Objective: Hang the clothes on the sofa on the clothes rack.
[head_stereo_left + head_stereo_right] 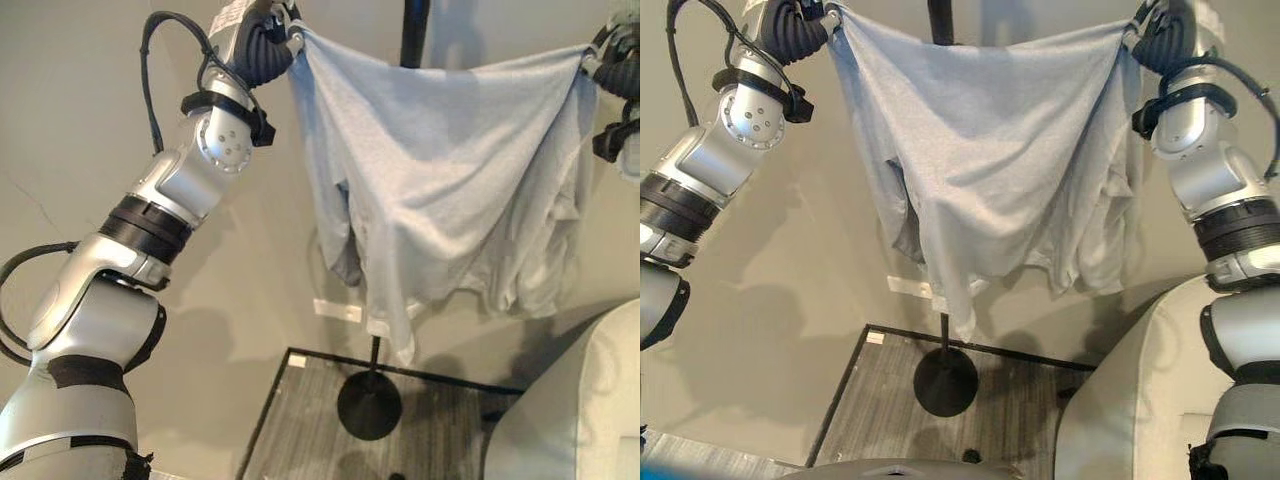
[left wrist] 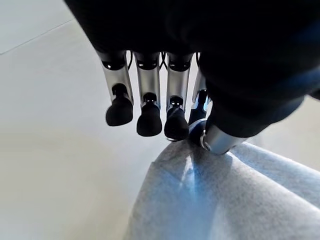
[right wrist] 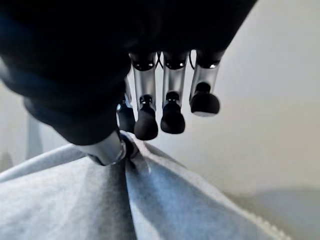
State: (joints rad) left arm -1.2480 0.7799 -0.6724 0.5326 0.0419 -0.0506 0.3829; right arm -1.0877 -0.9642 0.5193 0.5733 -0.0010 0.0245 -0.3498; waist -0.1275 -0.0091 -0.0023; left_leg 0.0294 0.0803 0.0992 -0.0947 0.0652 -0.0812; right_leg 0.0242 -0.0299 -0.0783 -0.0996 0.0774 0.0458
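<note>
A pale blue-grey cloth garment (image 1: 990, 160) hangs stretched in front of a black pole clothes rack (image 1: 943, 380), its top corners pinched by the left hand (image 2: 200, 130) and right hand (image 3: 125, 130).

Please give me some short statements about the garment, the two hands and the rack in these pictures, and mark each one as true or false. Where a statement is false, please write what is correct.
1. The light blue garment is held up by both hands. True.
2. The left hand is open and touches nothing. False: it pinches an edge of the garment between thumb and fingers.
3. The right hand pinches the garment. True.
4. The garment lies flat on the sofa. False: it hangs in the air, spread between the hands.
5. The rack pole stands on a round black base. True.
6. The garment is red. False: it is light blue.
</note>
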